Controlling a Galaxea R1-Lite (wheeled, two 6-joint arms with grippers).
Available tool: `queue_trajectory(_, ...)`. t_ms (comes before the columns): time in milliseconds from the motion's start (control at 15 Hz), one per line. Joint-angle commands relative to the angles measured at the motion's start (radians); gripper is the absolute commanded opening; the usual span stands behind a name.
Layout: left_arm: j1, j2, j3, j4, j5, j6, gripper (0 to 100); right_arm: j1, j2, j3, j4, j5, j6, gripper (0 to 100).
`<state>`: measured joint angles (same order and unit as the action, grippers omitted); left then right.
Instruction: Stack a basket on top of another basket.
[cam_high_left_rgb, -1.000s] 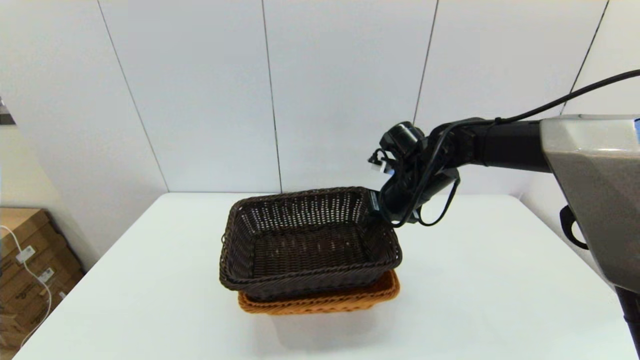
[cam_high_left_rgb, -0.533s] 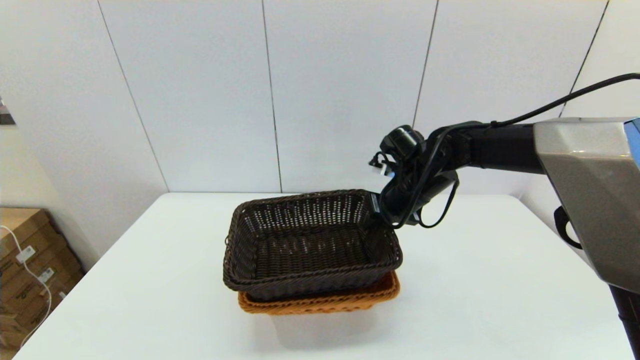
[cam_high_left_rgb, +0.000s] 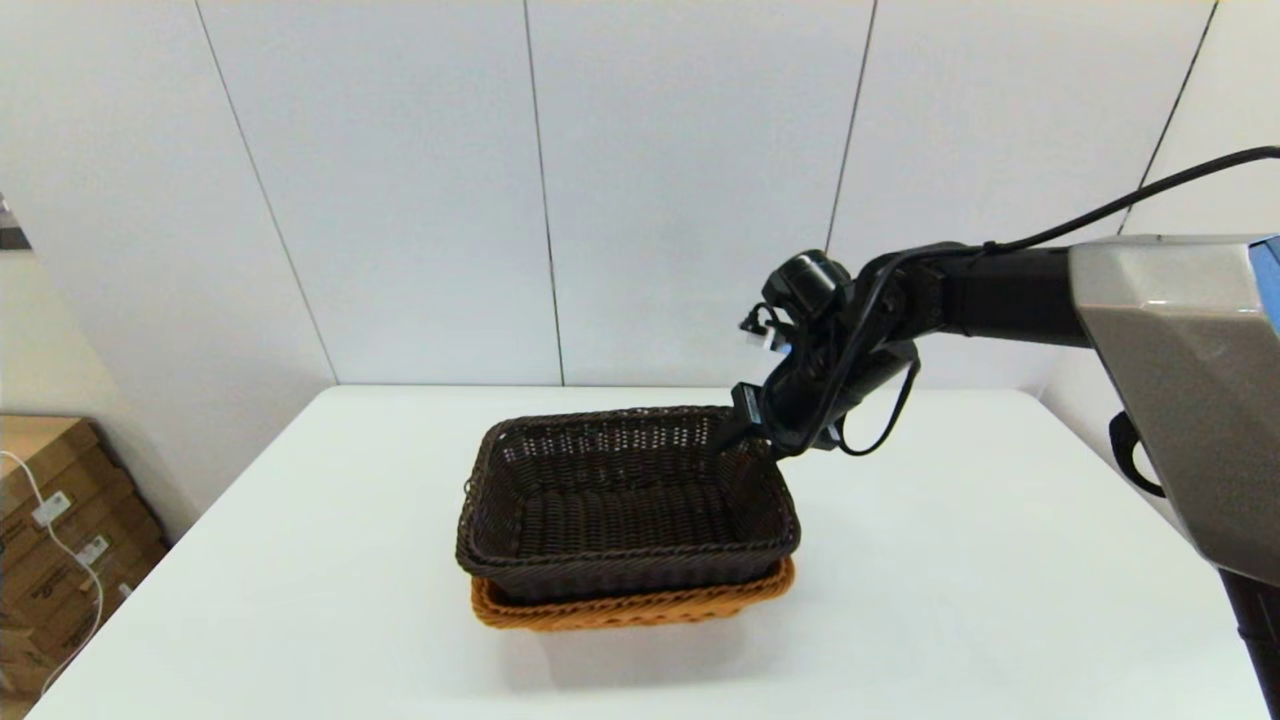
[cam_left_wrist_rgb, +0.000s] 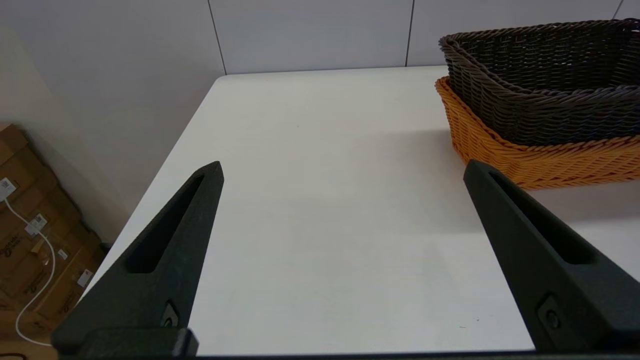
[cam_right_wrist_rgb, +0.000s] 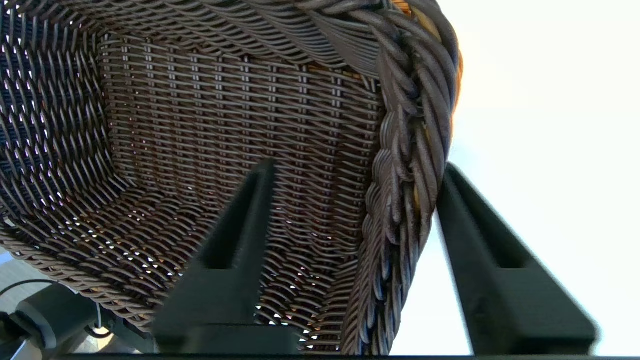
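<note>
The dark brown basket (cam_high_left_rgb: 625, 500) sits level, nested in the orange basket (cam_high_left_rgb: 620, 605), at the middle of the table. Only the orange rim and a strip of wall show beneath it. My right gripper (cam_high_left_rgb: 745, 425) is at the dark basket's back right corner. In the right wrist view this gripper (cam_right_wrist_rgb: 357, 167) is open and straddles the braided rim (cam_right_wrist_rgb: 410, 165), one finger inside the basket clear of the wall, the other outside against the rim. My left gripper (cam_left_wrist_rgb: 342, 170) hangs open over bare table, left of both baskets (cam_left_wrist_rgb: 545, 75).
The white table (cam_high_left_rgb: 950, 560) runs back to a panelled wall. Cardboard boxes (cam_high_left_rgb: 50, 530) with a white cable stand on the floor off the table's left edge.
The dark basket was tilted with its far side raised; it has dropped and now lies level in the orange basket. The right gripper has come down a little with it.
</note>
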<state>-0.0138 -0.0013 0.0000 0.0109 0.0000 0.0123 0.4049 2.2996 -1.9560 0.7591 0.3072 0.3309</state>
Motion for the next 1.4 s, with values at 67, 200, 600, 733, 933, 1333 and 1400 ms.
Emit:
queue_trajectory(67, 0.0, 0.001, 0.003, 0.0, 0.0, 0.0, 100, -0.029, -0.023, 0.002, 0.006, 0.001, 0.002, 100)
queue_trajectory(200, 0.0, 0.001, 0.003, 0.0, 0.0, 0.0, 100, -0.093, -0.08, 0.002, 0.009, 0.004, 0.002, 100)
queue_trajectory(600, 0.0, 0.001, 0.003, 0.0, 0.0, 0.0, 100, -0.251, -0.399, 0.049, 0.152, 0.0, -0.027, 100)
queue_trajectory(733, 0.0, 0.001, 0.003, 0.0, 0.0, 0.0, 100, -0.285, -0.557, 0.167, 0.164, -0.002, -0.035, 100)
queue_trajectory(933, 0.0, 0.001, 0.003, 0.0, 0.0, 0.0, 100, -0.301, -0.853, 0.433, 0.146, -0.059, -0.119, 100)
queue_trajectory(1333, 0.0, 0.001, 0.003, 0.0, 0.0, 0.0, 100, -0.413, -1.424, 1.011, -0.02, -0.066, -0.358, 100)
queue_trajectory(1400, 0.0, 0.001, 0.003, 0.0, 0.0, 0.0, 100, -0.423, -1.485, 1.082, -0.049, -0.066, -0.397, 100)
